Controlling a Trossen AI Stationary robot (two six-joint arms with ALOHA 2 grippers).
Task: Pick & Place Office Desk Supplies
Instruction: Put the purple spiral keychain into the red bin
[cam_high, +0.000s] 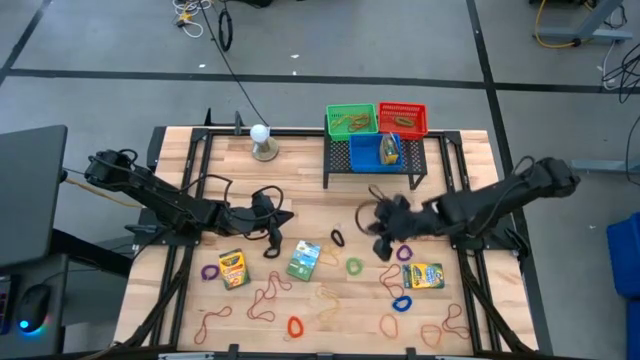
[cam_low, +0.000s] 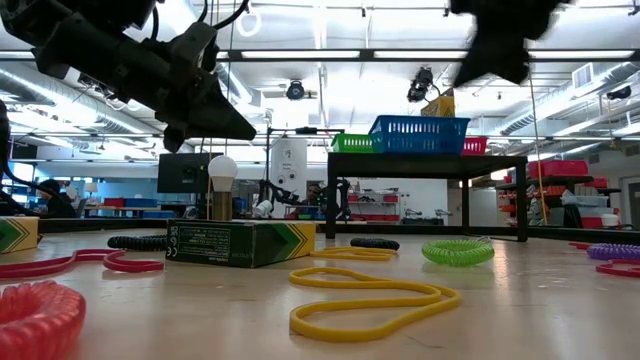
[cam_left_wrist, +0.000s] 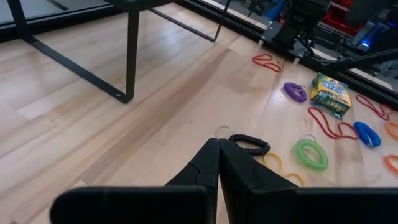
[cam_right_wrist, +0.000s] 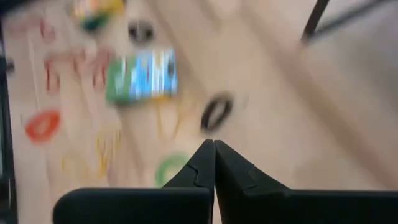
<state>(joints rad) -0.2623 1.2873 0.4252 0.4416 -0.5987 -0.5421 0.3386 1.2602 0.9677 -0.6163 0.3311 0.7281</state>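
Both my grippers are closed and empty. My left gripper (cam_high: 283, 218) hangs above the table just left of the green crayon box (cam_high: 304, 260); my right gripper (cam_high: 378, 232) hangs to that box's right, near the black loop (cam_high: 337, 238). Bands and loops lie scattered around the box, none held.

Little writing can be read. The flat green cardboard crayon box (cam_low: 250, 243) lying just in front of the black mesh rack (cam_low: 430, 160) on the wooden tabletop (cam_low: 520, 300) carries a white printed panel on its side, too small to make out. The yellow-and-green crayon box (cam_left_wrist: 330, 94) shows the Crayola name and coloured artwork.
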